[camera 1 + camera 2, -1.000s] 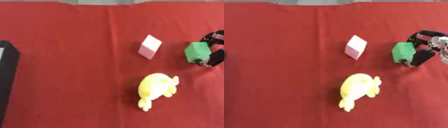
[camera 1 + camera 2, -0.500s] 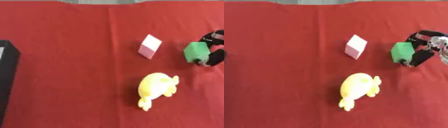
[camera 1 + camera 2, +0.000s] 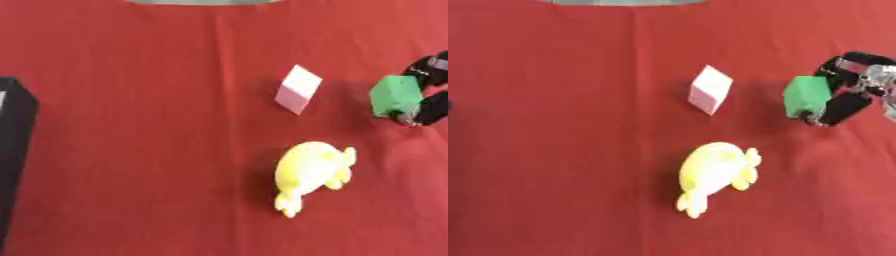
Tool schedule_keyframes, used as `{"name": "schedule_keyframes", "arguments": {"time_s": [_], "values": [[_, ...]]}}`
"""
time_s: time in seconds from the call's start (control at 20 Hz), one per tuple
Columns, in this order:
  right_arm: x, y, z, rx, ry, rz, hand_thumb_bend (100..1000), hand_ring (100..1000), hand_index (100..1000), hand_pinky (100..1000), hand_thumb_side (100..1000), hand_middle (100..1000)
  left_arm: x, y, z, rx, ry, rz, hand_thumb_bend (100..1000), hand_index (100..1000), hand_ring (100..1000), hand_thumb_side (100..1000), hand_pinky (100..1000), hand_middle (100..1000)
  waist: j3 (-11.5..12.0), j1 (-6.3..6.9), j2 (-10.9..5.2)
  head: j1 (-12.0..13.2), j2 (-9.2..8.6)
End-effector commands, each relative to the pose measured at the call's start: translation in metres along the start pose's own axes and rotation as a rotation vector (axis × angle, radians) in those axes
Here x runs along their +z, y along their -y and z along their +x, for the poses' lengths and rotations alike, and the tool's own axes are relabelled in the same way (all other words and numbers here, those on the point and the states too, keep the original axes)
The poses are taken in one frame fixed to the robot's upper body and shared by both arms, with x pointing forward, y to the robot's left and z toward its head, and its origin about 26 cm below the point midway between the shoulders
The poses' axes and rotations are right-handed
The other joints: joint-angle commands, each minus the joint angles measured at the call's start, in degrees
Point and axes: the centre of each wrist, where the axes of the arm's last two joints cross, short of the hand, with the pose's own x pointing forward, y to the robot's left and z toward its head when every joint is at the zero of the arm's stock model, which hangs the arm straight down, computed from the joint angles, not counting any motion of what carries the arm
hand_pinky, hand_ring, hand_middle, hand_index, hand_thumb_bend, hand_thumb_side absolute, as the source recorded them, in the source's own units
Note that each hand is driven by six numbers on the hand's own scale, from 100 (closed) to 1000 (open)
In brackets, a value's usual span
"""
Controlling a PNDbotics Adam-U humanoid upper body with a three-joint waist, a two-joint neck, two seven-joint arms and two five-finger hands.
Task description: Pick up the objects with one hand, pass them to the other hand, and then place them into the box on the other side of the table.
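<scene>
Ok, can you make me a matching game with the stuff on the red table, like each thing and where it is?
Things:
1. green block
2. white block
3. yellow toy
4. black box

Places:
A. at the left edge of the table
B. alone, mid-table, tilted
C. held in the right hand
D. nearest the robot, lying on the red cloth

Pairs: 1-C, 2-B, 3-D, 4-A

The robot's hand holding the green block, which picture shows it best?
The right eye view: there the right hand shows its curled fingers and thumb around the green block. The left eye view cuts most of the hand off at the picture's edge.
</scene>
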Motion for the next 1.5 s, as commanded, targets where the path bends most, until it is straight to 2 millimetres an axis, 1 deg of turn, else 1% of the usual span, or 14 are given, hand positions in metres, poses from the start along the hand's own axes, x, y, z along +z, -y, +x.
{"name": "schedule_keyframes", "arguments": {"time_s": [0.05, 0.25, 0.4, 0.5, 0.55, 0.6, 0.8, 1.1, 1.3, 1.5], "values": [[0.007, 0.014, 0.009, -0.002, 0.028, -0.058, 260, 749, 565, 887, 100, 563, -0.002, -0.005, 0.007, -0.023, 0.024, -0.013, 100, 717, 863, 661, 840, 577, -0.4, 0.29, -2.88, 0.7, 0.49], [0.009, 0.015, 0.013, -0.031, 0.04, -0.081, 244, 744, 558, 880, 100, 557, -0.003, -0.005, 0.009, -0.022, 0.031, -0.023, 100, 717, 863, 647, 840, 578, -1.0, 0.4, -3.84, 1.2, 0.86], [0.011, 0.016, 0.017, -0.062, 0.059, -0.109, 192, 738, 553, 867, 100, 556, -0.004, -0.006, 0.009, -0.024, 0.031, -0.027, 100, 717, 863, 639, 840, 578, -1.5, 0.49, -4.64, 1.5, 1.22], [0.013, 0.017, 0.024, -0.103, 0.088, -0.148, 136, 733, 549, 854, 100, 557, -0.004, -0.008, 0.01, -0.026, 0.034, -0.029, 100, 717, 863, 629, 840, 579, -1.9, 0.6, -5.33, 2.0, 1.64], [0.013, 0.017, 0.026, -0.122, 0.098, -0.163, 136, 733, 549, 854, 100, 557, -0.004, -0.008, 0.01, -0.026, 0.035, -0.029, 100, 717, 863, 629, 840, 579, -2.0, 0.63, -5.52, 2.2, 1.76], [0.014, 0.017, 0.029, -0.149, 0.116, -0.189, 100, 726, 546, 834, 100, 561, -0.004, -0.009, 0.011, -0.028, 0.038, -0.029, 100, 718, 863, 614, 840, 580, -2.2, 0.75, -5.94, 2.6, 2.02], [0.014, 0.015, 0.047, -0.266, 0.19, -0.298, 100, 717, 544, 812, 100, 564, -0.008, -0.014, 0.016, -0.041, 0.066, -0.025, 100, 719, 864, 592, 840, 584, -3.1, 1.15, -7.54, 4.1, 3.1], [0.01, 0.007, 0.069, -0.404, 0.267, -0.349, 100, 694, 537, 782, 100, 565, -0.015, -0.028, 0.027, -0.091, 0.119, 0.007, 100, 723, 864, 573, 835, 590, -4.2, 1.46, -9.72, 5.8, 4.68], [0.007, -0.004, 0.085, -0.478, 0.316, -0.346, 100, 684, 533, 772, 100, 564, -0.02, -0.037, 0.037, -0.148, 0.154, 0.011, 100, 726, 862, 565, 829, 593, -4.8, 1.51, -10.98, 6.7, 5.68], [0.003, -0.022, 0.1, -0.549, 0.361, -0.319, 100, 681, 530, 770, 100, 564, -0.026, -0.042, 0.049, -0.217, 0.191, -0.024, 100, 729, 861, 568, 824, 597, -5.3, 1.67, -12.11, 7.2, 6.63]]}}
